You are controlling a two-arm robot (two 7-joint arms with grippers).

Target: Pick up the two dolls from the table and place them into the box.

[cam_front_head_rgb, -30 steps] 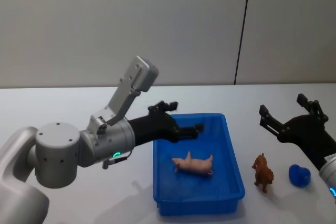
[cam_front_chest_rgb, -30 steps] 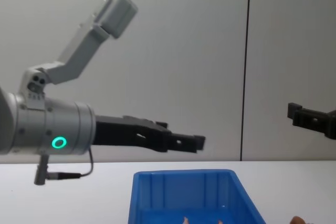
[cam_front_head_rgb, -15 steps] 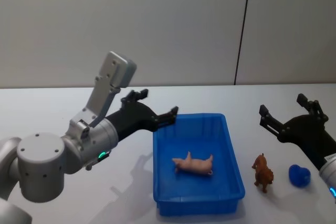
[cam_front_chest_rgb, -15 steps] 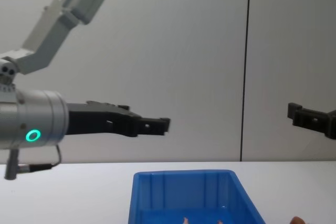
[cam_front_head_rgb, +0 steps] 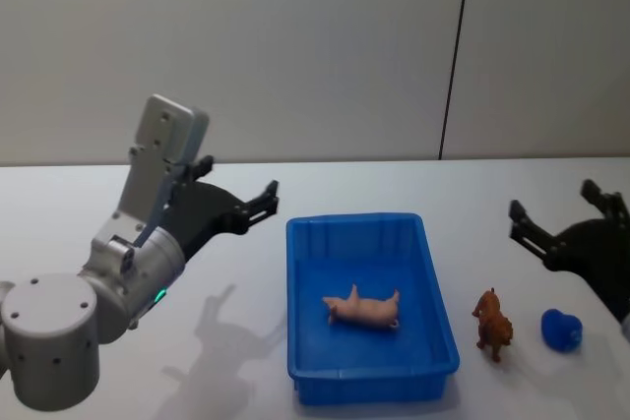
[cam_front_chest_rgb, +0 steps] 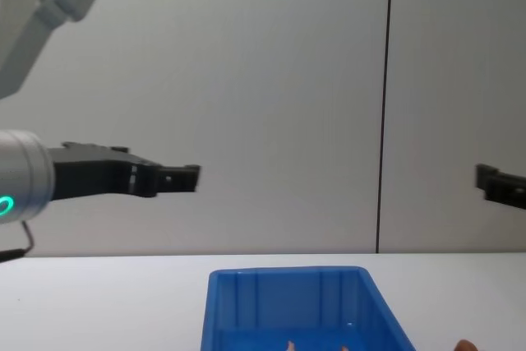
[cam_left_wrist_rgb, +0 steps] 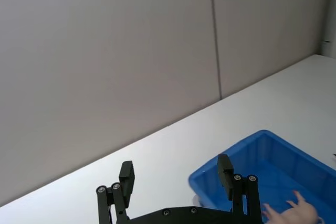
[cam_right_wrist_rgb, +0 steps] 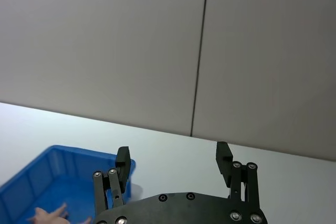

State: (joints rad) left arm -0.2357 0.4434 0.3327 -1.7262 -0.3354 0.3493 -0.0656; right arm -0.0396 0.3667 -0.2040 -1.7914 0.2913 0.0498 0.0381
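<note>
One pale pink doll [cam_front_head_rgb: 362,308] lies on its side inside the blue box [cam_front_head_rgb: 354,222], also seen as the doll [cam_left_wrist_rgb: 294,211] and the doll [cam_right_wrist_rgb: 50,215]. A small brown animal figure [cam_front_head_rgb: 492,323] stands on the white table [cam_front_head_rgb: 394,180] just right of the box. My left gripper [cam_front_head_rgb: 239,190] hovers open and empty above the table, left of the box's far left corner. My right gripper [cam_front_head_rgb: 556,206] is open and empty, raised beyond the brown figure at the right edge. The wrist views show the left gripper [cam_left_wrist_rgb: 176,176] and right gripper [cam_right_wrist_rgb: 173,160] with jaws wide apart.
A small blue object [cam_front_head_rgb: 561,330] lies on the table right of the brown figure. In the chest view the box [cam_front_chest_rgb: 288,274] sits low at centre, with the left gripper [cam_front_chest_rgb: 173,178] and right gripper [cam_front_chest_rgb: 496,185] high above it. A grey wall stands behind.
My left gripper has pulled back to the left, from over the box to the table beside it. My right gripper has drifted slightly right. The pink doll stays in the box.
</note>
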